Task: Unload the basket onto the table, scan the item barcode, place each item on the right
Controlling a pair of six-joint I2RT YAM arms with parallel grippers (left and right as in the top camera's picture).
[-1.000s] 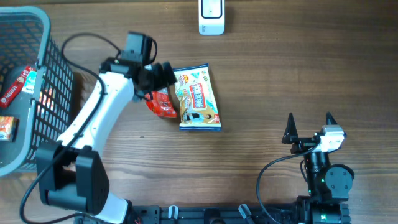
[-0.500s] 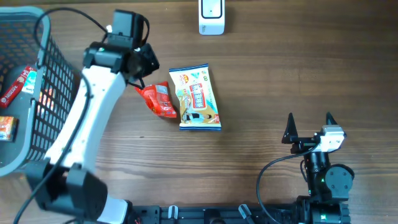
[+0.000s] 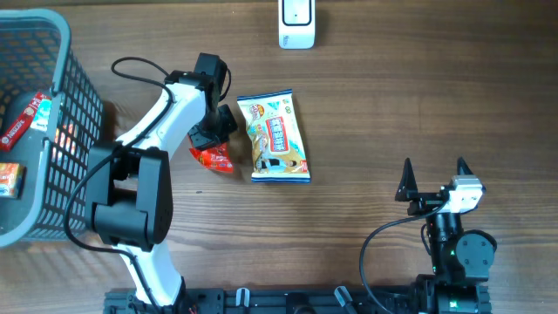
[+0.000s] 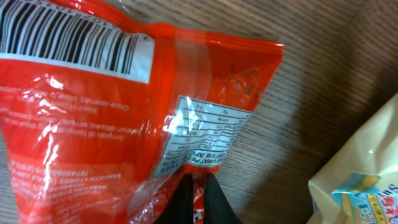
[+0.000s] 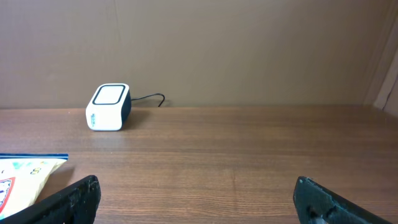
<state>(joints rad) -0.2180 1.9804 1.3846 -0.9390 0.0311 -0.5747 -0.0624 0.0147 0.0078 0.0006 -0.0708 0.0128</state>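
A red snack packet (image 3: 212, 160) lies on the wooden table left of a yellow snack bag (image 3: 277, 137). My left gripper (image 3: 221, 125) is shut on the red packet's edge. The left wrist view shows the thin film pinched between the closed fingers (image 4: 198, 184). There the red packet (image 4: 93, 124) fills the left half of the frame, its barcode (image 4: 68, 34) facing the camera. The white barcode scanner (image 3: 296, 24) stands at the table's far edge, also visible as the scanner (image 5: 107, 107) in the right wrist view. My right gripper (image 3: 433, 179) rests open near the front right, holding nothing.
A grey wire basket (image 3: 74, 96) with a few packets in it stands at the left edge. The yellow bag (image 4: 367, 180) lies close beside the red packet; its corner (image 5: 25, 177) shows in the right wrist view. A cable runs behind the scanner.
The left gripper was open one second ago and is now shut on the red packet's edge. The left arm swung away and back, and the packet shifted slightly toward the front left.
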